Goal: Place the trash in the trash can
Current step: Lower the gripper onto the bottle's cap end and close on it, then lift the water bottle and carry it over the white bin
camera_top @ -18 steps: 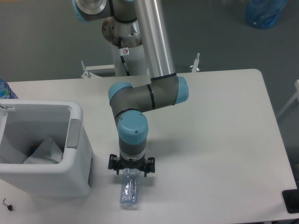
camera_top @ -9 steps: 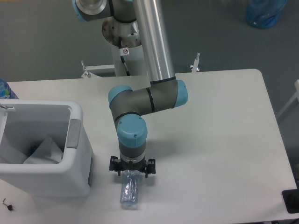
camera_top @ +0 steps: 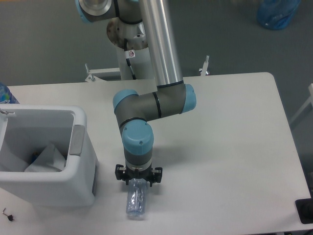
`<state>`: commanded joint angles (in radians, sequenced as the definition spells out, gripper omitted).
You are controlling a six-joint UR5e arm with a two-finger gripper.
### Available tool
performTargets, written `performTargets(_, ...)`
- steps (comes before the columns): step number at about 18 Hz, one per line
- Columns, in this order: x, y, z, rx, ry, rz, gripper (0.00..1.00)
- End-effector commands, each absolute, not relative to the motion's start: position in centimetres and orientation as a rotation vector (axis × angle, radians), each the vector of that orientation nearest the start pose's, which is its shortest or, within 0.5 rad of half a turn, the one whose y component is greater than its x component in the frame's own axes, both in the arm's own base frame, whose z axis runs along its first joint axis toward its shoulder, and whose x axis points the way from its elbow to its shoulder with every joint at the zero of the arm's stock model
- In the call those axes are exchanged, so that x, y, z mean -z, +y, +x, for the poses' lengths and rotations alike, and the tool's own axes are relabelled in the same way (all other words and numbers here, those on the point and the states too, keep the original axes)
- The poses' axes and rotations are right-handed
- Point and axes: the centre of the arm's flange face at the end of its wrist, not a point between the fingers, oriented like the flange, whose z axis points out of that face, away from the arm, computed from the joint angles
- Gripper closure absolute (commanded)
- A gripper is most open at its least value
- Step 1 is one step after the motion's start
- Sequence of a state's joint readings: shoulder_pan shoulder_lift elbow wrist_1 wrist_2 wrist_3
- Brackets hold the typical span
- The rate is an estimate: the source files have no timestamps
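The trash I can see is a clear blue-tinted plastic bottle (camera_top: 136,200) lying on the white table near its front edge, and a whitish plastic sheet (camera_top: 46,157) inside the trash can. My gripper (camera_top: 138,183) points straight down over the bottle's far end. Its fingers show below the wrist, but whether they grip the bottle does not show. The trash can (camera_top: 49,185), a white boxy bin with a grey panel (camera_top: 77,139) on its right rim, stands at the left, about a hand's width from the bottle.
The arm's base column (camera_top: 132,58) rises behind the table's far edge. A blue bag (camera_top: 277,12) lies on the floor at top right. A blue object (camera_top: 5,94) peeks in at the left edge, and a dark object (camera_top: 305,211) sits at the bottom right corner.
The wrist and gripper have sunk slightly toward the bottle. The bottle and the bin have stayed where they were.
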<state>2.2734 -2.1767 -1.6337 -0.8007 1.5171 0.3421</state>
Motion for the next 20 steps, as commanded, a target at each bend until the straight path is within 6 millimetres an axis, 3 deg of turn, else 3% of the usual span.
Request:
performTargets(5, -17.9, 59.0, -32.0, -0.05, -0.54, -2.999, 0.36)
performTargets(15, -19.1, 59.3, -32.2, -0.063, -0.531, -2.978, 0.39)
performTargets(17, -20.2, 59.6, -32.4, -0.076, -0.527, -2.957, 0.4)
performTargets(20, -24.2, 60.7, -33.8, -0.128, -0.52, -2.881, 0.4)
